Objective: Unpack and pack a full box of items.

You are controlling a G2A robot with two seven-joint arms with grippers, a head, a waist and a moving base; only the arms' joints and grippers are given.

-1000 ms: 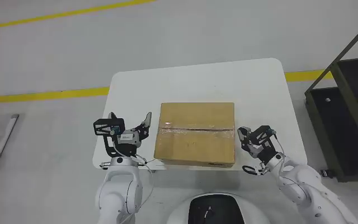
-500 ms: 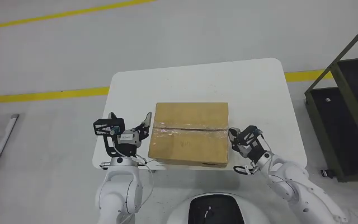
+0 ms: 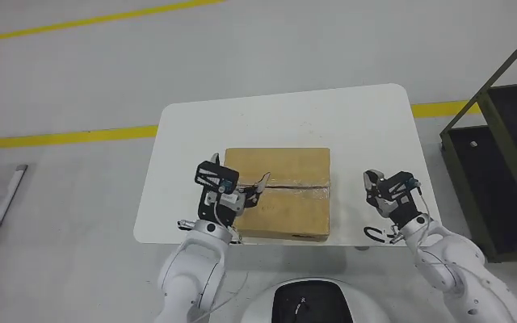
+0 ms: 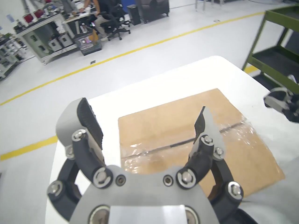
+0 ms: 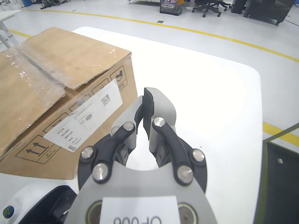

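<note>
Left gripper [image 4: 143, 108] moved over the box [image 3: 291, 174], whose side label [image 5: 86, 117] seems unreadable.

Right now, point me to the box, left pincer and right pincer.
box [image 3: 291, 202]: top view, top face beside the taped seam.
left pincer [image 4: 142, 104]: left wrist view, midway between its open fingertips.
right pincer [image 5: 145, 102]: right wrist view, at its shut fingertips.

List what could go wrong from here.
1. Clear tape seals the box; the open left gripper above the seam's end may drag the box instead of parting it.
2. The box sits near the front edge of the table, so a pull could slide it off.
3. The right gripper, shut, is apart from the box; nothing steadies it.
</note>
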